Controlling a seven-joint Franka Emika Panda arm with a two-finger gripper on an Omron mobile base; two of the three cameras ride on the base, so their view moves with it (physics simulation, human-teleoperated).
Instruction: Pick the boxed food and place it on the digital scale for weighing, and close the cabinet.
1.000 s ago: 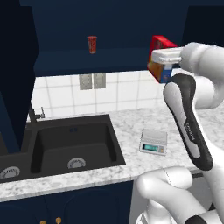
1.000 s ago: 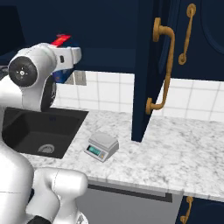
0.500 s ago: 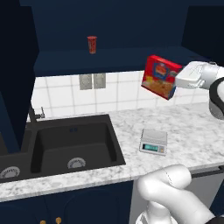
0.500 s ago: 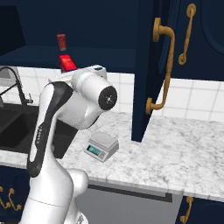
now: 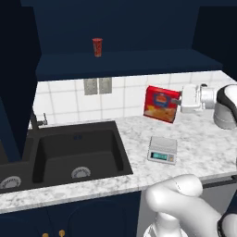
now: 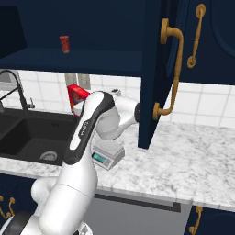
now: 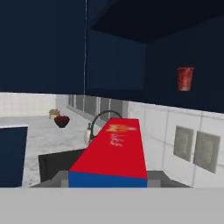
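The boxed food point(image 5: 160, 103), red with a yellow-orange picture, hangs tilted in the air in front of the tiled wall, a little above and behind the digital scale point(image 5: 163, 149). My gripper point(image 5: 177, 101) is shut on its right side, reaching in from the right. In the right base view the boxed food point(image 6: 76, 96) peeks out behind my arm, above the scale point(image 6: 108, 155). In the hand view the box point(image 7: 114, 149) runs lengthwise away from the fingers. The cabinet door point(image 6: 154, 55) stands open, its gold handle point(image 6: 170, 69) facing me.
A small red cup point(image 5: 97, 46) stands on the cabinet shelf point(image 5: 125, 62). The black sink point(image 5: 69, 152) with its faucet point(image 6: 11, 85) lies left of the scale. A dark bowl point(image 7: 61, 121) sits far along the marble counter point(image 6: 193, 160).
My arm has brought the box down from shelf height and slightly left, to just above the scale; the grip has stayed shut on it.
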